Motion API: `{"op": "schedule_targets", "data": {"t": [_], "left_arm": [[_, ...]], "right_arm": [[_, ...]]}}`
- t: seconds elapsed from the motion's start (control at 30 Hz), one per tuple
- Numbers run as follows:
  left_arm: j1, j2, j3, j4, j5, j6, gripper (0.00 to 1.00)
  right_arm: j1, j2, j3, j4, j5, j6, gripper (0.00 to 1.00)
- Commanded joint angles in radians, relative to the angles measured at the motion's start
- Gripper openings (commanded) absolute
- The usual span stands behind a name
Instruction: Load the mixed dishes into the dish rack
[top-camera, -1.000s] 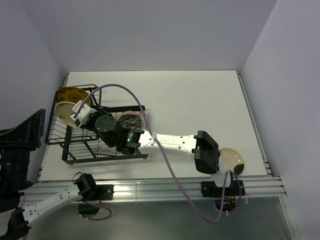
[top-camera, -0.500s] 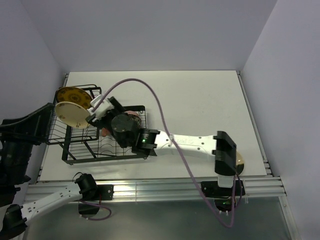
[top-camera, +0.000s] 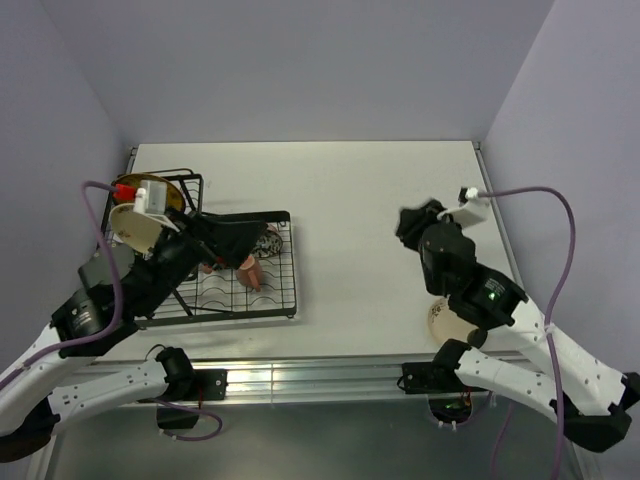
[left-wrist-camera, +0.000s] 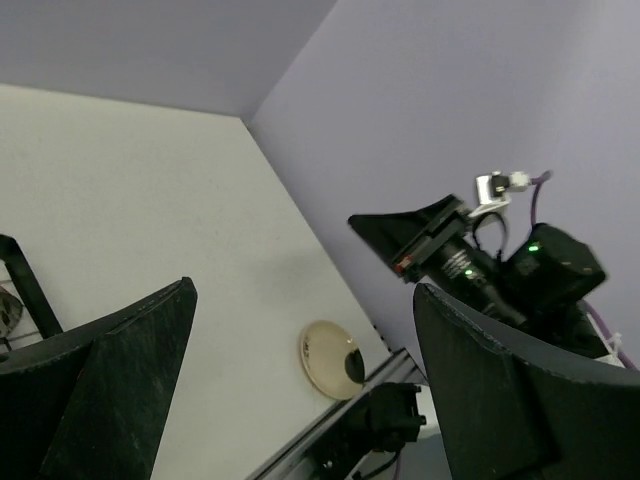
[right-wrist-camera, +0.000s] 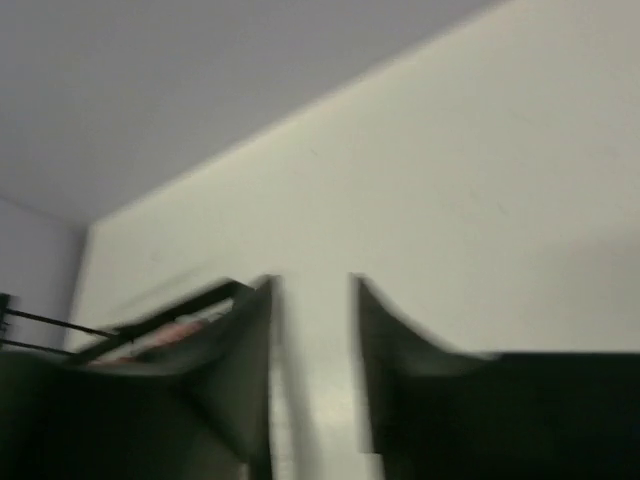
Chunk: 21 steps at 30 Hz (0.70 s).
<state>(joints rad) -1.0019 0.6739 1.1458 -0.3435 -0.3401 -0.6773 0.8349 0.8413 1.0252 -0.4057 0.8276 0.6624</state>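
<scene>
The left gripper (left-wrist-camera: 300, 290) is held wide open, empty, above the dish rack (top-camera: 230, 317); the right gripper (right-wrist-camera: 312, 283) is parted, nothing gripped; a cream plate (top-camera: 445, 322) is seen flat on the table (top-camera: 380, 200)

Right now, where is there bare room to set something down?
Bare: the middle of the table, between the dish rack and the right arm, plus the far strip. Crowded: the rack under the left arm, and the near right edge around the cream plate.
</scene>
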Motion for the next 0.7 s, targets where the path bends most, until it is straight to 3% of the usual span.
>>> {"op": "schedule_targets", "data": {"t": [0.0, 0.03, 0.07, 0.2, 0.27, 0.5, 0.67], "left_arm": [[-0.001, -0.001, -0.023, 0.070, 0.081, -0.070, 0.96], [-0.001, 0.010, -0.026, 0.074, 0.104, -0.077, 0.96], [-0.001, 0.032, -0.029, 0.075, 0.113, -0.094, 0.95], [-0.001, 0.076, -0.047, 0.090, 0.174, -0.123, 0.93], [-0.001, 0.098, -0.055, 0.109, 0.203, -0.128, 0.93], [-0.001, 0.122, -0.063, 0.130, 0.262, -0.134, 0.94], [-0.003, 0.072, -0.119, 0.166, 0.285, -0.142, 0.94]], "right_arm": [[-0.069, -0.060, -0.167, -0.275, -0.112, 0.318, 0.18], [-0.089, -0.070, -0.189, -0.295, -0.134, 0.327, 0.05], [-0.126, -0.071, -0.213, -0.315, -0.145, 0.354, 0.00], [-0.178, 0.017, -0.257, -0.422, -0.145, 0.451, 0.00], [-0.184, 0.067, -0.278, -0.458, -0.124, 0.576, 0.00], [-0.325, 0.401, -0.260, -0.727, -0.056, 0.908, 0.00], [-0.370, 0.398, -0.326, -0.754, -0.050, 1.012, 0.00]]}}
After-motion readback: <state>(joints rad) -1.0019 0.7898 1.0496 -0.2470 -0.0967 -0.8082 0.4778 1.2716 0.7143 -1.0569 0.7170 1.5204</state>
